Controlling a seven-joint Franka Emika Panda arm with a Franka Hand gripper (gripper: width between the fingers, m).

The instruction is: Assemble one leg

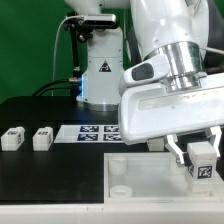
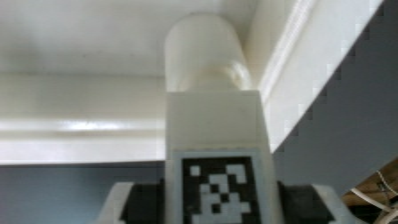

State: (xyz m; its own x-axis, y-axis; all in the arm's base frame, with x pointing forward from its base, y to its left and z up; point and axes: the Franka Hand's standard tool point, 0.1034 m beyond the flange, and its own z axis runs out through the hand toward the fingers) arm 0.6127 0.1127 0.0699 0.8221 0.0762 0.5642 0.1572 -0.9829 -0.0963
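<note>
As the gripper point(image 1: 200, 155) hangs over the big white panel point(image 1: 140, 180), its fingers are clamped on the leg point(image 1: 203, 170), tag facing out, at the exterior view's right. A spare leg point(image 1: 13, 137) and its twin point(image 1: 42, 138) sit close together. Whether the held leg touches the panel, I can't tell: its far end blurs in the wrist view.

The arm point(image 1: 170, 28) presents a glossy white shell in rounded segments, upper right of the exterior frame. A brushed silver-grey ring point(image 1: 186, 62) bands the wrist. The hand point(image 1: 200, 158) has a boxy white housing; its fingers point(image 1: 177, 150) are light grey, lower right. The base column point(image 1: 101, 70), centre background, is white with a small dark triangular mark and a blue glow at its foot. Black cables point(image 1: 68, 45) run alongside, upper left.
</note>
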